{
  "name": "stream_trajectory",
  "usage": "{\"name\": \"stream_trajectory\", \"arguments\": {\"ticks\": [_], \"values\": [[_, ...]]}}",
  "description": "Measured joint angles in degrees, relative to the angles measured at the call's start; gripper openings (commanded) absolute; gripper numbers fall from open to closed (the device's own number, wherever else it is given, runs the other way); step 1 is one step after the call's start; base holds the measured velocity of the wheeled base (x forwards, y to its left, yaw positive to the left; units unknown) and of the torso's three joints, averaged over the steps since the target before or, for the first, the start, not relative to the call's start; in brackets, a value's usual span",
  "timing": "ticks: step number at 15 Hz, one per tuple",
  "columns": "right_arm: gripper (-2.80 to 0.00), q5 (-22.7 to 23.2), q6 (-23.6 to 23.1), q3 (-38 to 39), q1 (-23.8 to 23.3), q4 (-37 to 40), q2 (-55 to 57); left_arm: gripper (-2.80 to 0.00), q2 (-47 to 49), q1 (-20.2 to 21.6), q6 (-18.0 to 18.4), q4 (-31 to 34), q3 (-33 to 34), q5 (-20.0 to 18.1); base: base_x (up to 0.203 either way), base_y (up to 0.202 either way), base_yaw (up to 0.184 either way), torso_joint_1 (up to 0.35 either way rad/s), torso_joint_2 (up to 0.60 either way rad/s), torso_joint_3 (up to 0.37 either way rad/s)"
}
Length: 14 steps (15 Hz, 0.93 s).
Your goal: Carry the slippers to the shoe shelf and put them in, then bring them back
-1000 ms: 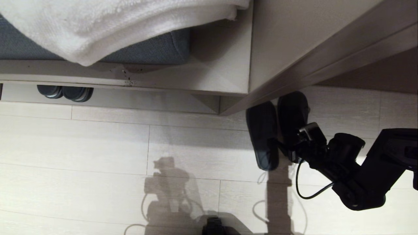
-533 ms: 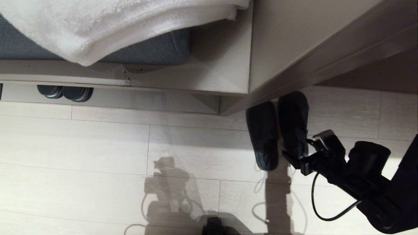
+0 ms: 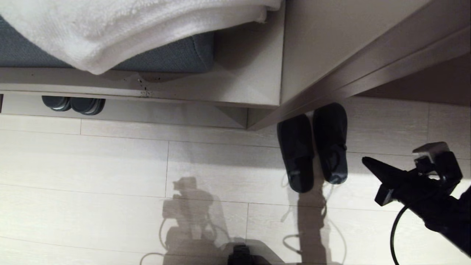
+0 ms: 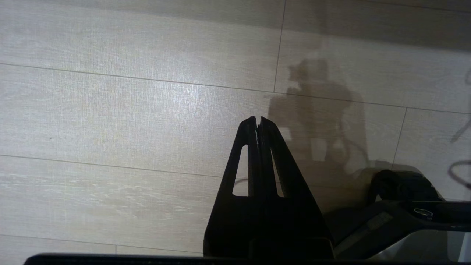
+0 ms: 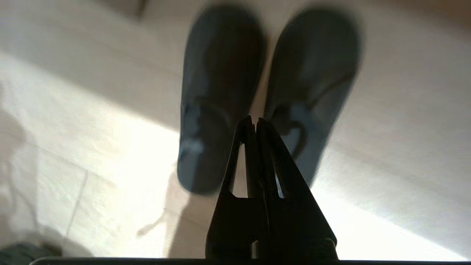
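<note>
Right hand [image 3: 366,161] withdrawn, slippers [image 3: 312,145] beside

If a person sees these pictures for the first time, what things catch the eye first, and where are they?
The black slippers lie side by side on the pale floor, toes under the beige cabinet corner. The right end effector, shut and empty, hangs to their right, apart from them. A white towel drapes over a grey cushion at upper left, with a second dark pair tucked in the low recess beneath.

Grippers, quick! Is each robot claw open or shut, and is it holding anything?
Left gripper: shut, holding nothing, over bare floor.
Right gripper: shut, holding nothing, off to the side of the slippers.
</note>
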Motion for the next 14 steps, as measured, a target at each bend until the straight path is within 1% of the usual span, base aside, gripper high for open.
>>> {"name": "stream_trajectory", "arguments": {"ticks": [4,6,7,8,10,12,14], "values": [[-2.80,-3.18,1.62,4.32,-0.09,1.33,-15.08,-2.80,0.00,0.00,-0.01,-0.02,0.00,0.01,0.000,0.000,0.000,0.000,0.00,0.000],[-2.80,-4.16,2.07,5.69,-0.10,5.32,-23.53,-2.80,0.00,0.00,-0.01,-0.02,0.00,0.01,0.000,0.000,0.000,0.000,0.00,0.000],[-2.80,-4.37,2.22,5.95,-0.15,8.63,-28.31,-2.80,0.00,0.00,-0.01,0.00,0.00,0.01,0.000,0.000,0.000,0.000,0.00,0.000],[-2.80,-4.46,2.31,6.04,-0.17,12.85,-33.14,-2.80,0.00,0.00,-0.04,-0.02,0.00,0.01,0.000,0.000,0.000,0.000,0.00,0.000],[-2.80,-4.38,2.59,5.01,-0.17,24.69,-44.81,-2.80,0.00,0.00,-0.11,-0.01,0.00,0.01,0.000,0.000,0.000,0.000,0.00,0.000],[-2.80,-4.33,3.25,2.60,-0.10,39.89,-56.90,-2.80,0.00,0.00,-0.09,-0.01,0.00,0.01,0.000,0.000,0.000,0.000,0.00,0.000],[-2.80,-4.05,4.47,0.67,-0.77,57.52,-67.21,-2.80,0.00,0.00,-0.04,-0.02,0.00,0.01,0.000,0.000,0.000,0.000,0.00,0.000]]}}
